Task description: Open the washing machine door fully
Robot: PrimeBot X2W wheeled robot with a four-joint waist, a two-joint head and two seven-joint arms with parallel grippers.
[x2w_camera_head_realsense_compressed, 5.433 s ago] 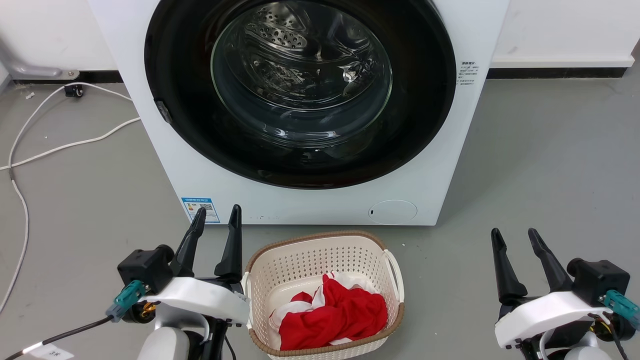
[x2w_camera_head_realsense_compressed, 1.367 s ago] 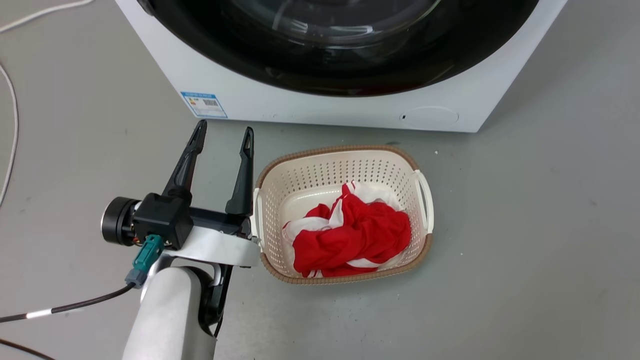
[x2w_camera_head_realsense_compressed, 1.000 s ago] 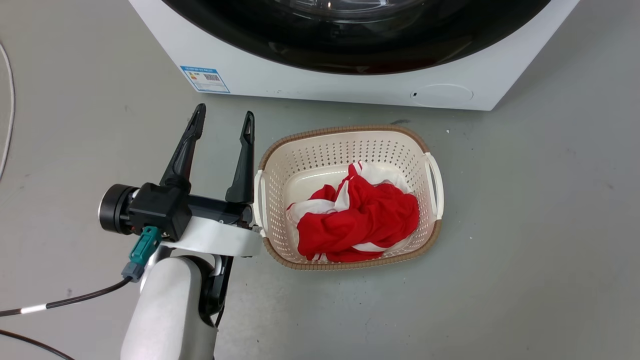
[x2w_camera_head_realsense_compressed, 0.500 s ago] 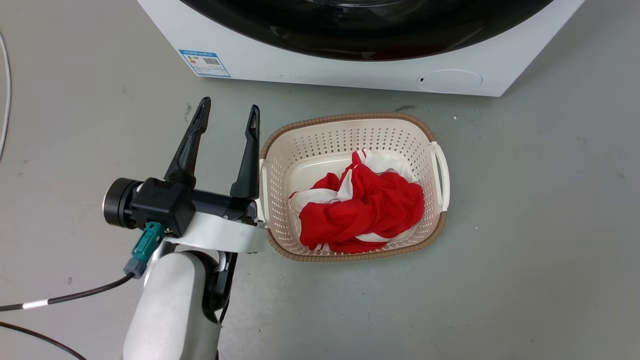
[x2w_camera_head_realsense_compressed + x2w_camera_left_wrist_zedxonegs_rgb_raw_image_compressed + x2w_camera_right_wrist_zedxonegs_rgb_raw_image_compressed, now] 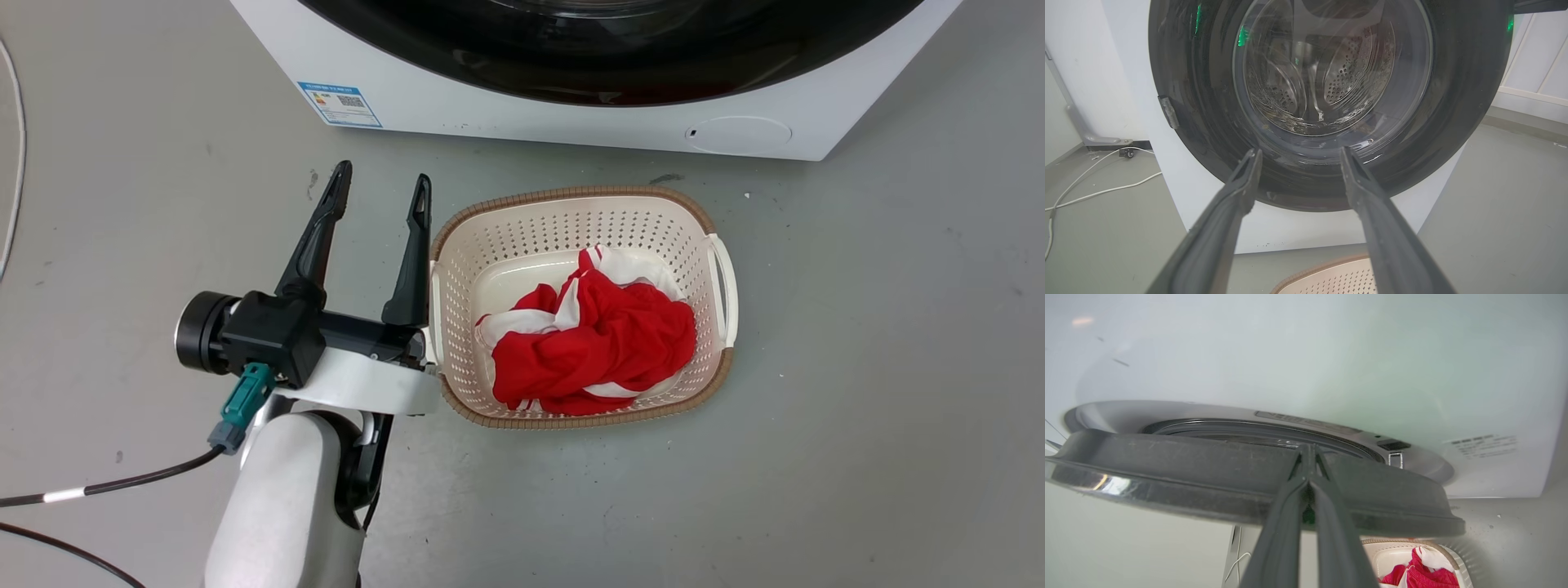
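- Right wrist view looks along the edge of the door (image 5: pixel 1188 477). The door stands a little away from the washer (image 5: pixel 1331 355), and the grey opening and a metal catch (image 5: pixel 1396 459) show in the gap behind it.
- Right hand (image 5: pixel 1308 451) has its fingers pressed together, with the tips at the door's rim. I judge it is placed so to hook or push the rim outward. Whether the tips really touch the rim, I cannot tell.
- Left hand (image 5: pixel 382 175) is held level, well above the floor (image 5: pixel 857 367), just beside the basket (image 5: pixel 571 194). Its fingers are apart and hold nothing. It points toward the door but is well short of it.
- The basket with red cloth (image 5: pixel 596 343) lies before the washer, probably ready for loading, so the door's swing must clear it.
- The door is only ajar; most of the opening is not yet done.
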